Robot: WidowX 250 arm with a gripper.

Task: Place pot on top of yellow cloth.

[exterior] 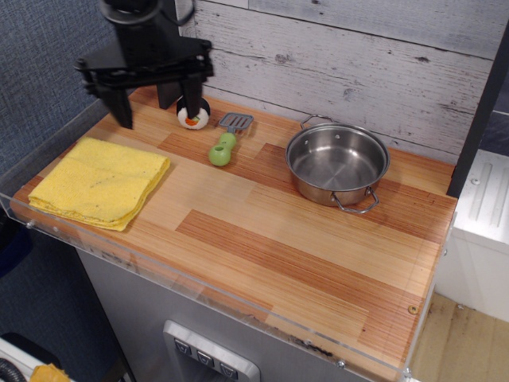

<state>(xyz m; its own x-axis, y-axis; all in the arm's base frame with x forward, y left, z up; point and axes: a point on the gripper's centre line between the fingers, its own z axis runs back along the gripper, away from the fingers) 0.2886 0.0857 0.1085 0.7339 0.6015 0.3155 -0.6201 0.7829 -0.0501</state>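
Stainless pot (337, 164) sits far right on the counter (262, 239), well apart from the yellow cloth (101, 181) at left; rigid, slick, probably light, best pinched at its rim. Claw (156, 105) hangs spread, empty

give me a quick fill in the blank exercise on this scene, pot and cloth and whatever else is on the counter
1. The pot stands on the wooden counter, and inside it is ____.
2. The yellow cloth lies near the counter's ____ end.
3. The spatula has a ____ handle.
4. The hand hangs with its fingers ____, holding nothing.

Missing words: empty; left; green; open
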